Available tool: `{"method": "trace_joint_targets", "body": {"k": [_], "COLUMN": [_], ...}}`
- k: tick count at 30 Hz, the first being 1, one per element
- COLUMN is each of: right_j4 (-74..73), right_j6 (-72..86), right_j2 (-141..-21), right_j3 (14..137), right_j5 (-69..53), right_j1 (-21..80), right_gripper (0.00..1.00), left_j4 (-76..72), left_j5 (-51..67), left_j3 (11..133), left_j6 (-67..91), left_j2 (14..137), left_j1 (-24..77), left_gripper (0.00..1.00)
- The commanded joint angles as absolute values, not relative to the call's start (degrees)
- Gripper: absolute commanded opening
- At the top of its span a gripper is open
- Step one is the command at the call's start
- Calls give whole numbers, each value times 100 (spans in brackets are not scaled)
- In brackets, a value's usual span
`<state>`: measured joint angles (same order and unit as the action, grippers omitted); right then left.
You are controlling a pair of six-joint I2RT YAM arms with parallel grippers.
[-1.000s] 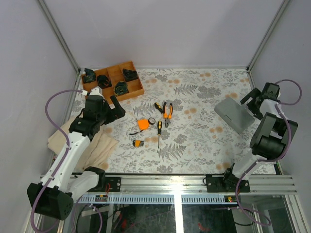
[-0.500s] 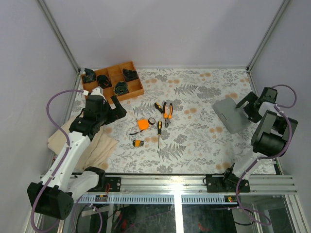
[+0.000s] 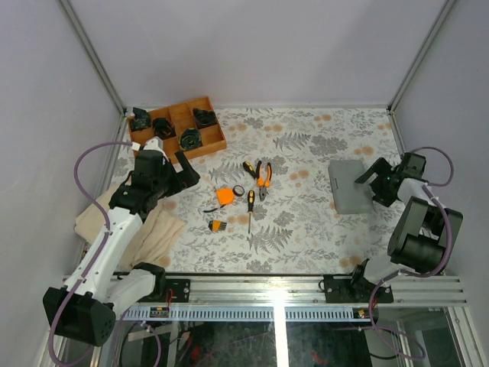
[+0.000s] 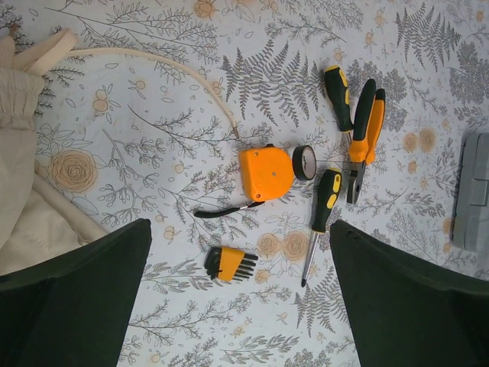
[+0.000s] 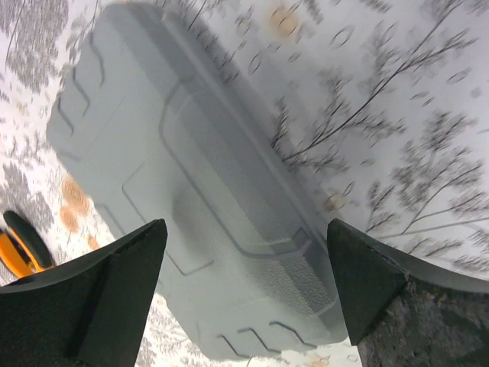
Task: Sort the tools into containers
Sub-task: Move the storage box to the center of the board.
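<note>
Left tool [image 3: 183, 177]: fingers spread wide, holding nothing, raised above the bench [image 3: 306, 145].
Tape measure [image 4: 267, 172]: ahead of the left tool, centred between its fingers in the wrist view; strap trailing back toward the tool.
Ring [image 4: 304, 161]: touching the tape measure on the side away from the left tool's cloth-side finger.
Hex keys [image 4: 229, 264]: nearest item to the left tool; keys fanned toward the screwdriver.
Screwdrivers [image 4: 325, 206]: one beyond the tape measure, long axis running far to near, tip toward the arm bases; the other [image 4: 338, 92] slanted just beside the pliers' handles.
Pliers [image 4: 365, 134]: farthest of the group from the left tool; handles far, nose toward the bases.
Right tool [image 3: 372, 185]: fingers wide apart; contact with the case cannot be told.
Case [image 5: 214, 191]: closed, flat on the bench, directly ahead of the right tool and spanning past both fingers; one long side faces the tool.
Left arm: elbow bent, wrist over the cloth [image 3: 145, 229], tool aimed at the group.
Right arm: folded back, forearm low, tool aimed at the case.
</note>
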<state>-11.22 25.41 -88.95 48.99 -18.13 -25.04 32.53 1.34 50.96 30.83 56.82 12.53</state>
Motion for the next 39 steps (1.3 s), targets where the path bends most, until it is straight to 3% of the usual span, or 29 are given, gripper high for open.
{"method": "trace_joint_targets", "body": {"k": [1,8,19,30,39], "right_j4": [-1113,-1159,-1088,-672,-801], "right_j6": [2600,2674,2382,2426,2099], "right_j2": [-8315,-7849,-8413,-9990,-9967], "right_j3": [4649,4422,5228,6062,5716], "right_j5": [-2149,-2029,-911,-1789,-1965], "right_j1": [-2076,-1114,-1072,-1060,-610], "right_gripper": [92,91,96,96,93], "left_j4": [2889,2792,2769,2605,2350], "left_j5": [236,106,-11,399,823], "left_j3": [5016,4917,4876,4782,4642], "left_j6": [3075,3119,3207,2857,2877], "left_j2": [5552,5410,5296,5371,5663], "left_j1": [1207,1213,1211,1211,1215], "left_gripper": [99,99,100,100,99]}}
